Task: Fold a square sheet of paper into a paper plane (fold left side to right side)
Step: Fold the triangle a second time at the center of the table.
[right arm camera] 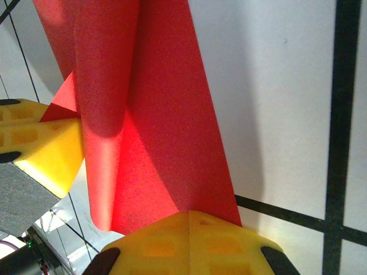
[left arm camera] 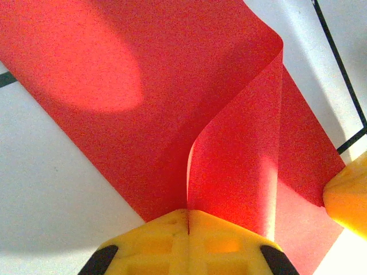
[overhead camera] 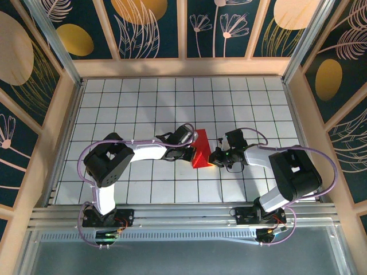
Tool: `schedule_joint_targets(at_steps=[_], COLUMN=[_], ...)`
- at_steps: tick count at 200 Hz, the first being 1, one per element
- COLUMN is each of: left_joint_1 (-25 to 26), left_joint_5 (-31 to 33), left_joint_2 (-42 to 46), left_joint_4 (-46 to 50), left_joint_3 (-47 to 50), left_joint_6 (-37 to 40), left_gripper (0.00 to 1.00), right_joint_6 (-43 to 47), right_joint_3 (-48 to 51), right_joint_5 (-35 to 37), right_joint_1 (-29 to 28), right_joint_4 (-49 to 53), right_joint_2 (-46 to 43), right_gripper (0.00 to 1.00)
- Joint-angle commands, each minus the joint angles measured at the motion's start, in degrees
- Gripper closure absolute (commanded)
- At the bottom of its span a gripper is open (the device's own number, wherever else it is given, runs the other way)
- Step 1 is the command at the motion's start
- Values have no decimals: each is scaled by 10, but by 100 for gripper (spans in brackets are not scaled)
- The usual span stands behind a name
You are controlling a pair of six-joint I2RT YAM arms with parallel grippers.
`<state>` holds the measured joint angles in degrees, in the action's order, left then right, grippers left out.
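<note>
Square sheet of paper (overhead camera: 201, 149), apparently lying 12-to-6 and curling rightward, is pinched tight by left fingers (left arm camera: 155, 243) at 9 o'clock and right fingers (right arm camera: 163, 243) at 4.

My white-and-black left arm (overhead camera: 143, 152) lies bent at the elbow and stretched rightward. Its yellow-fingered left gripper (overhead camera: 191, 150) is pinched tight on the thin bright red square sheet of paper (overhead camera: 202, 149), a curl of which rises just ahead of its fingertips. My right arm (overhead camera: 269, 157) reaches leftward with its yellow-fingered right gripper (overhead camera: 217, 156) likewise clamped on the sheet, the two claws just beside each other.
</note>
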<state>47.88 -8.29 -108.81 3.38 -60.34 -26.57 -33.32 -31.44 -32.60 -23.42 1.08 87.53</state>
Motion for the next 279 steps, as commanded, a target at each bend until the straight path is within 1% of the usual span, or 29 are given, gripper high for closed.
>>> schedule_joint_targets(at_steps=[1,48,80,103,126,149,171,193,279], left_joint_1=[-5,-5,-5,-5,-5,-5,-5,-5,-5], left_joint_5=[11,9,8,7,7,7,8,10,20], left_joint_2=[-13,-19,-26,-28,-28,-26,-24,-25,-25], left_joint_4=[20,23,25,25,25,26,26,26,33], left_joint_3=[-7,-4,-3,-1,-1,-2,-2,-2,-6], left_joint_6=[11,12,13,13,14,15,15,14,15], left_gripper=[100,100,100,100,100,100,100,100,100], right_joint_6=[12,13,11,6,0,-14,-43,-64,-67], right_joint_3=[-1,-2,-9,-23,-36,-38,-31,-24,-25], right_joint_5=[30,28,11,-3,-16,-33,-63,-66,-54], right_joint_1=[-6,-6,-6,-4,4,9,5,-4,-17], right_joint_4=[35,36,26,24,26,-3,-66,-114,-144], right_joint_2=[20,20,14,-9,-43,-61,-45,-20,34], right_gripper=[100,100,100,100,98,98,100,100,100])
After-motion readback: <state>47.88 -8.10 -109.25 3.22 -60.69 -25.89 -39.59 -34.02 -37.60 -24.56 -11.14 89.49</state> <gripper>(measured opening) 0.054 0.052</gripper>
